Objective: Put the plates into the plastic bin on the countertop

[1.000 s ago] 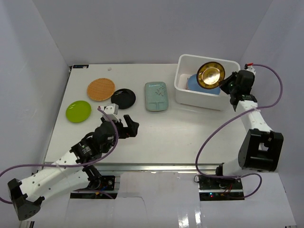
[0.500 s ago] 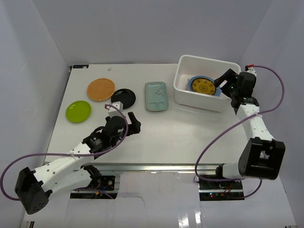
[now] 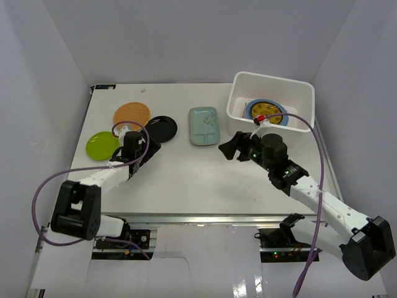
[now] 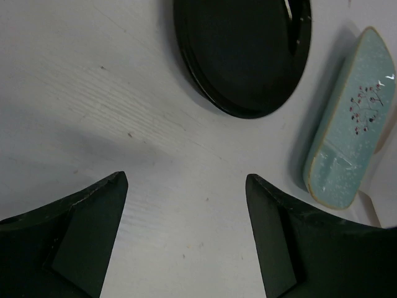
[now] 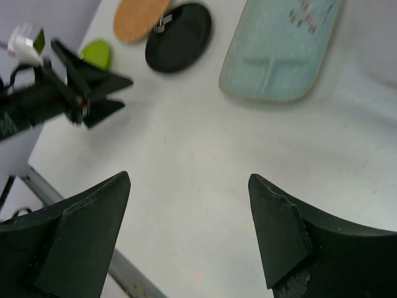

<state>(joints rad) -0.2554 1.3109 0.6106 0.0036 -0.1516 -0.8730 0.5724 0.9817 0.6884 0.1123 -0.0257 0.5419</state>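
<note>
Counting up, we've got the tan plate (image 3: 272, 112) and blue plate (image 3: 249, 110) in the plastic bin (image 3: 232, 102), while the orange-brown plate (image 3: 131, 114), black plate (image 3: 163, 128), lime green plate (image 3: 100, 145) and teal plate (image 3: 204, 125) sit on the desk (image 3: 186, 177), left pincer (image 4: 186, 230) and right pincer (image 5: 189, 230) both gaping empty, so four to go.

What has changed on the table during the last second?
The right gripper let the tan plate go into the plastic bin, then pulled back toward the teal plate. The left gripper advanced to the black plate. No plate on the countertop moved.
</note>
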